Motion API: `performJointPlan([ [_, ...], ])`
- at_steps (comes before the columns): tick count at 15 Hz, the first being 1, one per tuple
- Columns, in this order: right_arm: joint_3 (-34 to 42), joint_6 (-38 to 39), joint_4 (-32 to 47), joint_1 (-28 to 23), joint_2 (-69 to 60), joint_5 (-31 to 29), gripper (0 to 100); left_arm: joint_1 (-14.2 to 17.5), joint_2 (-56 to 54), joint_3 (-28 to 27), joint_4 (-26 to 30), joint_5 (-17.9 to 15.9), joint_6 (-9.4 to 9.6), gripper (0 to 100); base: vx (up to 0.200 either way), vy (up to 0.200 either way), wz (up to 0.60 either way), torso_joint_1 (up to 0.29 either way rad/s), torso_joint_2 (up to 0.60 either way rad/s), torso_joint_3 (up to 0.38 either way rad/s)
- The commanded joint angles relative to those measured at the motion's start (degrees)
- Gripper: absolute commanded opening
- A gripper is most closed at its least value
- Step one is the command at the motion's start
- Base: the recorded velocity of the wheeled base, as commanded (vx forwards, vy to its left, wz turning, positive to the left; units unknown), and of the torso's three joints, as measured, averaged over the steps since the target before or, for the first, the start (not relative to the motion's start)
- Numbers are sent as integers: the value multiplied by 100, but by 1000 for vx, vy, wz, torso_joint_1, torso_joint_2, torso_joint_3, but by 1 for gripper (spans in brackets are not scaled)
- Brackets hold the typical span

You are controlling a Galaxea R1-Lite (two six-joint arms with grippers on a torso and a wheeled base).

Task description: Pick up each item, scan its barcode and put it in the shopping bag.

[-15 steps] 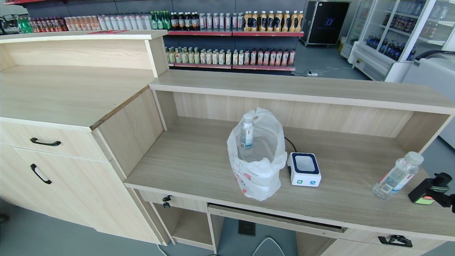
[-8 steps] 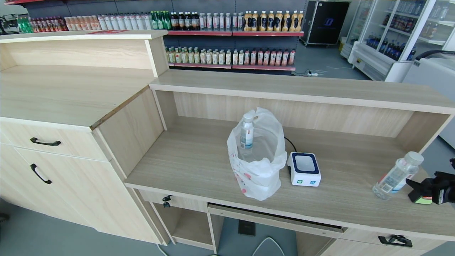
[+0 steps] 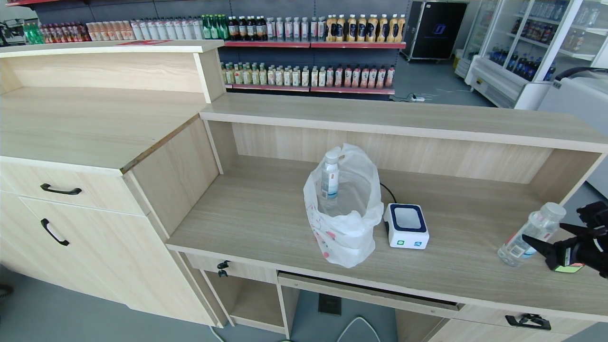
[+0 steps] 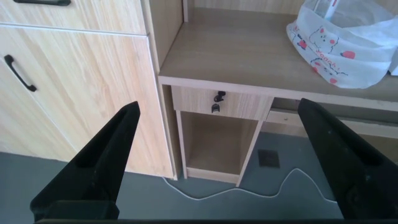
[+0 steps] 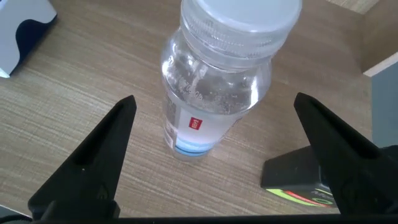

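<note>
Right gripper (image 5: 214,102), jaws wide apart, just beside upright bottle (image 3: 531,233)

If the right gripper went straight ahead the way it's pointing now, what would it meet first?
Most likely the clear plastic water bottle with a white cap, standing on the wooden counter directly before the right gripper.
</note>
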Motion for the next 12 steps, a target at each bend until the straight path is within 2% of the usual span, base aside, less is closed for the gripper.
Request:
performJointPlan([
  [1, -148, 0, -6, 80, 157, 1, 100, 0, 9, 0, 0, -2, 0, 100, 0, 0, 0, 0, 0, 0],
  [9, -279, 52, -23, 282, 368, 10, 100, 0, 9, 0, 0, -2, 0, 100, 0, 0, 0, 0, 0, 0],
  [12, -332, 202, -287, 361, 456, 10, 100, 0, 9, 0, 0, -2, 0, 100, 0, 0, 0, 0, 0, 0],
])
